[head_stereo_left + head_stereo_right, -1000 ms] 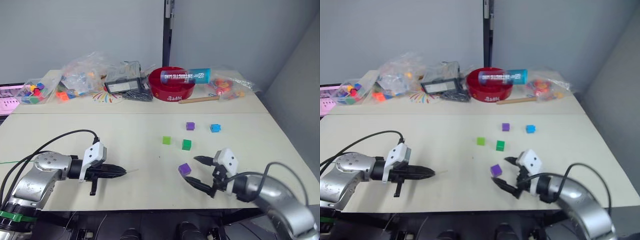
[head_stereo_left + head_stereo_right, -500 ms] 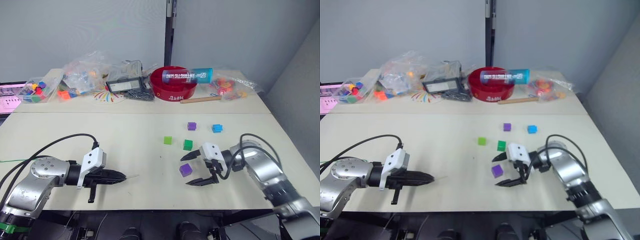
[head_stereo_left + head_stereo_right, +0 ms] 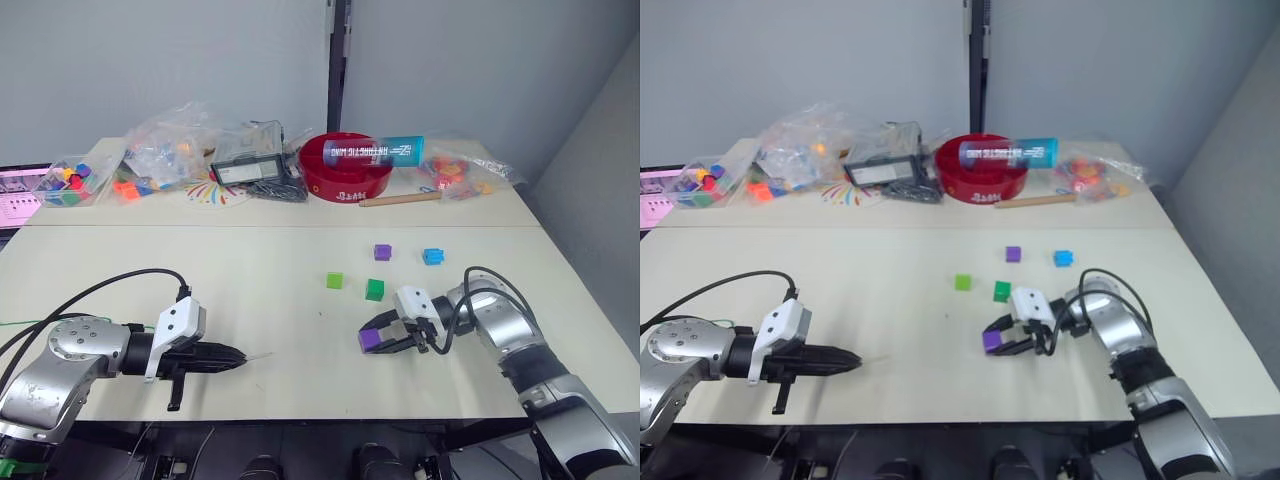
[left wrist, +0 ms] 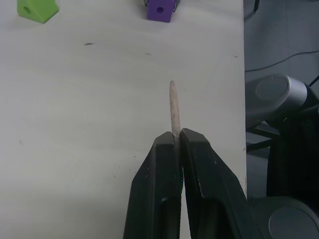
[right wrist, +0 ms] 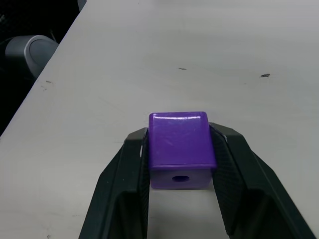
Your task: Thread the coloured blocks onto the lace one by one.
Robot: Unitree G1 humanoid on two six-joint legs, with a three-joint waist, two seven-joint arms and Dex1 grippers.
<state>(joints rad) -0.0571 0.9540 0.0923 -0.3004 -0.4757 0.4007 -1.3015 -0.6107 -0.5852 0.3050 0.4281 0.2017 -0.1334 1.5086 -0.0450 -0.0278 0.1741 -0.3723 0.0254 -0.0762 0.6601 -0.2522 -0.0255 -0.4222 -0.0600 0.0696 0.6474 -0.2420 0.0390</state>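
My right pincer (image 5: pixel 180 164) is clenched on a purple cube (image 5: pixel 179 147) resting on the surface (image 3: pixel 250 280). My left pincer (image 4: pixel 175 142) grips the lace's pale tip (image 4: pixel 173 109), pointing toward that cube.

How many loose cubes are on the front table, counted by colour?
Purple: 2, one free on the table, one between the fingers of the right gripper
Sky blue: 1
Light green: 1
Darker green: 1
Total: 5
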